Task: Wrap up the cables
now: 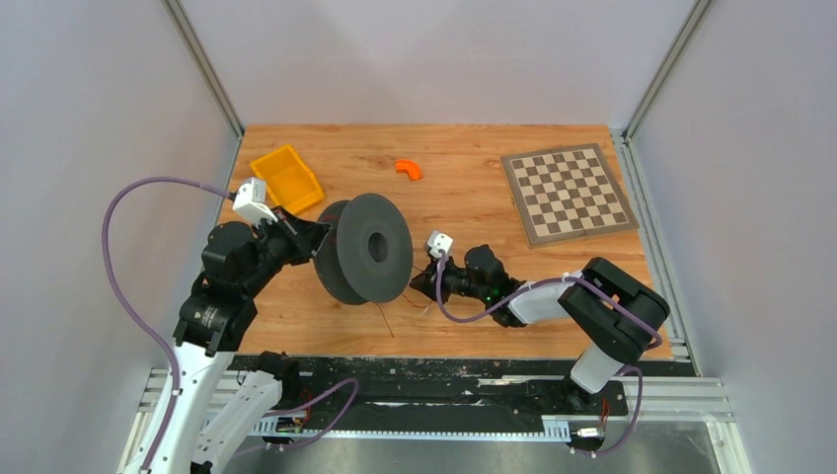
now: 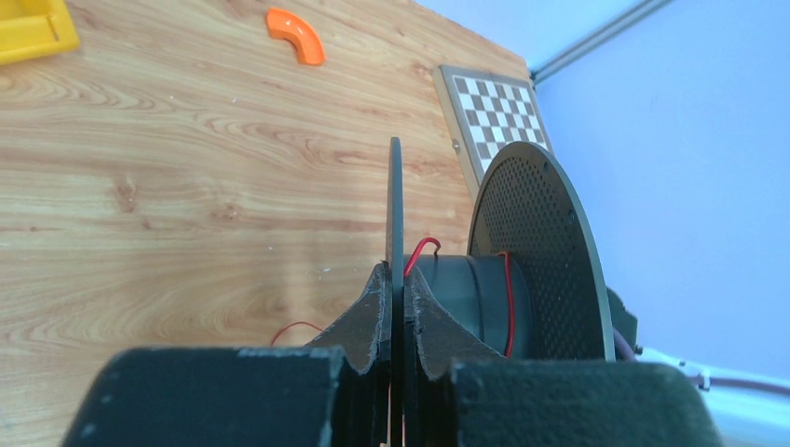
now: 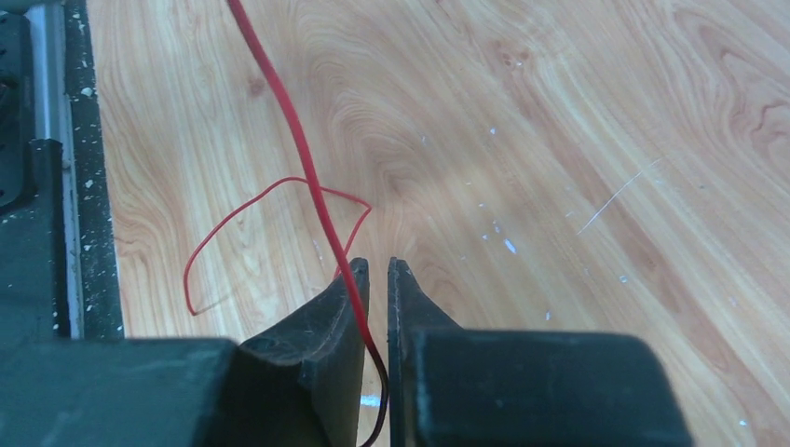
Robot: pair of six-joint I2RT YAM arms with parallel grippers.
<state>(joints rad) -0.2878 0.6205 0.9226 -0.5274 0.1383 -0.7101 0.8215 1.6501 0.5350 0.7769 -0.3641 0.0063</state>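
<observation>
A dark grey spool (image 1: 367, 248) hangs in the air over the middle of the wooden table. My left gripper (image 1: 314, 237) is shut on the rim of its left flange (image 2: 395, 205), with the jaws (image 2: 395, 272) pressed on both sides of the thin disc. The thin red cable (image 2: 509, 298) runs round the spool's core, and a loose loop lies on the table (image 1: 388, 318). My right gripper (image 1: 417, 286) sits low by the spool's near right side. Its jaws (image 3: 374, 267) are almost together with the cable (image 3: 298, 140) running between them. A slack loop (image 3: 200, 251) lies on the wood beyond.
A yellow bin (image 1: 286, 178) stands at the back left, and an orange curved piece (image 1: 409, 169) lies behind the spool. A chessboard (image 1: 567, 193) is at the back right. The black rail (image 1: 415, 370) runs along the table's near edge.
</observation>
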